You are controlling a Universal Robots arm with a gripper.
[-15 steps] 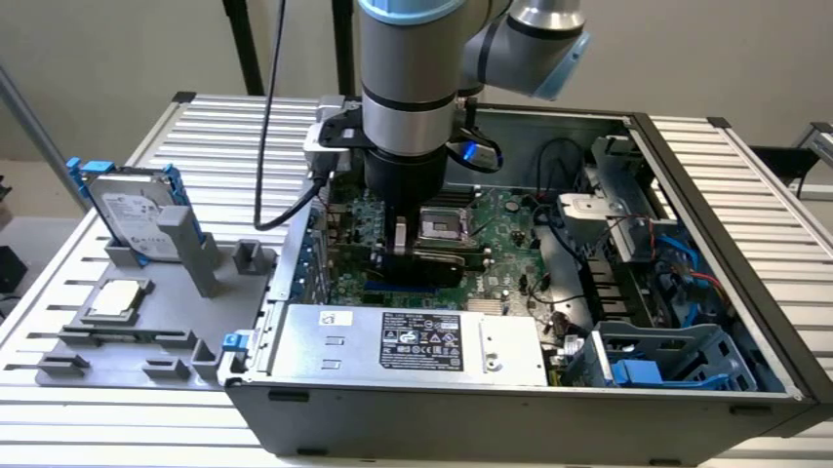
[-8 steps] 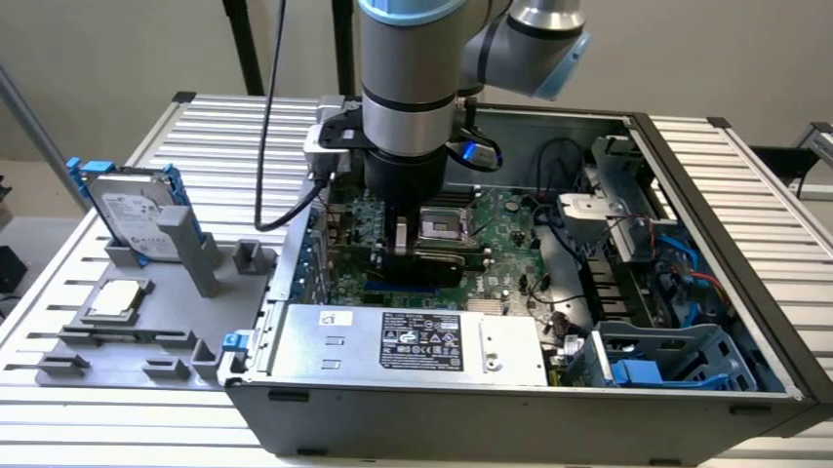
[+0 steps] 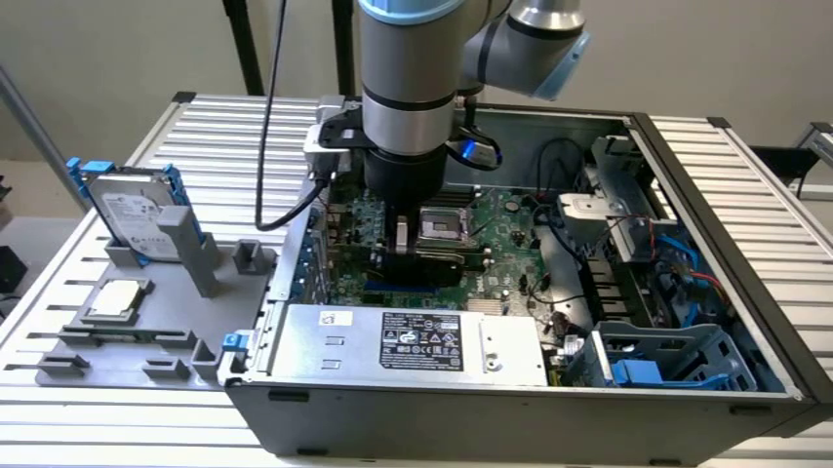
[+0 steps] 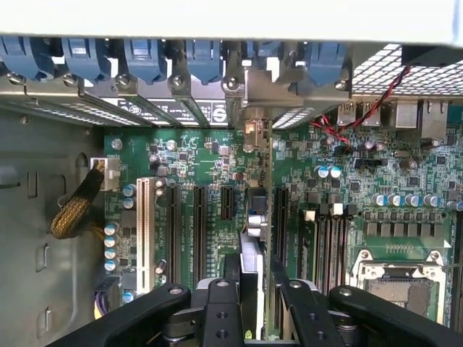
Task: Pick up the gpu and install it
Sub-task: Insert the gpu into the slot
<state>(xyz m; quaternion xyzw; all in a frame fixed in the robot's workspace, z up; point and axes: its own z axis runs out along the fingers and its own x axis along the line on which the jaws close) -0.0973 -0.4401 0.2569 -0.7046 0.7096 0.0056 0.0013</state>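
The gpu [image 4: 255,217] stands on edge over the green motherboard [image 4: 362,166], among the black expansion slots. Its silver end bracket [image 4: 253,119] reaches the case's rear slot openings. My gripper [image 4: 257,307] is shut on the gpu, with one black finger [image 4: 221,307] on each side of the card's top edge. In the exterior view the arm reaches straight down into the open computer case [image 3: 729,224]. There the gripper [image 3: 419,255] holds the dark gpu [image 3: 419,268] low over the motherboard [image 3: 501,219]. Whether the card's connector sits fully in a slot is hidden.
A CPU socket [image 4: 401,285] lies beside the card and a white slot [image 4: 145,224] on its other side. Blue clips [image 4: 145,54] line the rear wall. The power supply [image 3: 416,341] and a drive cage [image 3: 670,356] fill the case's front. A hard drive [image 3: 137,210] stands at the exterior view's left.
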